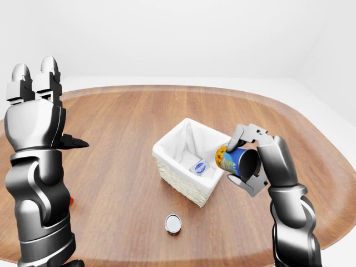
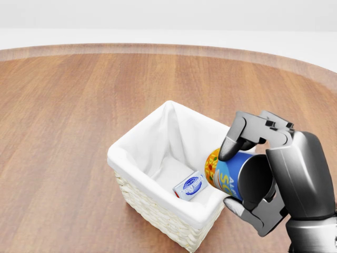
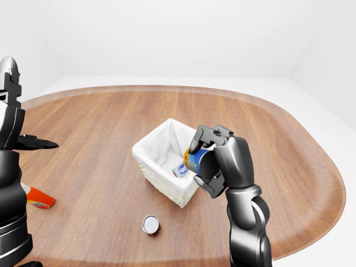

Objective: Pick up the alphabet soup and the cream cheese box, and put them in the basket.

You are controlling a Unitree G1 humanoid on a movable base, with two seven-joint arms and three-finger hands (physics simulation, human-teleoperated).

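1. Overhead, in the head view, the right hand [image 2: 239, 176] comes in from four o'clock with its fingers [image 2: 238, 141] clamped around the alphabet soup [image 2: 227, 176]. The can lies tilted on its side, its yellow end pointing toward nine o'clock, at the right rim of the basket [image 2: 158, 203]. The cream cheese box [image 2: 190, 185] lies flat on the white lining inside the basket, toward the basket's five o'clock corner, just beside the can's end. The basket stands on the wooden table [image 2: 63, 132].

2. Seen from the left eye, the left hand [image 1: 34, 92] is raised at the picture's nine o'clock, well apart from the basket, its fingers [image 1: 49, 69] upright and spread, with one digit jutting toward three o'clock; it grips nothing. A small can [image 1: 173, 224] stands on the table at six o'clock of the basket, apart from it.

3. Seen from the right eye, the right hand's grip on the can shows again, with the can over the basket's right-hand rim. An orange and white object [image 3: 39, 197] lies on the table at the picture's eight o'clock, partly hidden by the left arm; what it is cannot be told.
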